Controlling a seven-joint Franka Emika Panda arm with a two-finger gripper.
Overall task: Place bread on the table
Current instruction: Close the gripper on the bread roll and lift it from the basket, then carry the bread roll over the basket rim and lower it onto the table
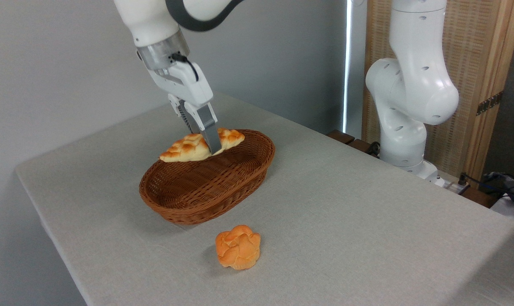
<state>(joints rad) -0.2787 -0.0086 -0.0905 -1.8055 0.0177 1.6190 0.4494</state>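
Observation:
The bread (188, 148), a long pale golden loaf with a browned bumpy crust, hangs roughly level above the far part of the brown wicker basket (205, 195). My gripper (212, 146) comes down from the upper left and is shut on the bread near its middle, one finger (209, 129) crossing the front of the loaf. The loaf's pointed ends stick out left and right of the fingers. The inside of the basket under it shows nothing else. The table (346, 204), covered in light grey-beige cloth, carries the basket.
A small round knobbly orange bun (238, 247) lies on the cloth just in front of the basket. The arm's white base (405, 106) stands beyond the table's right far edge. Cables and a dark object (512, 187) lie at the far right.

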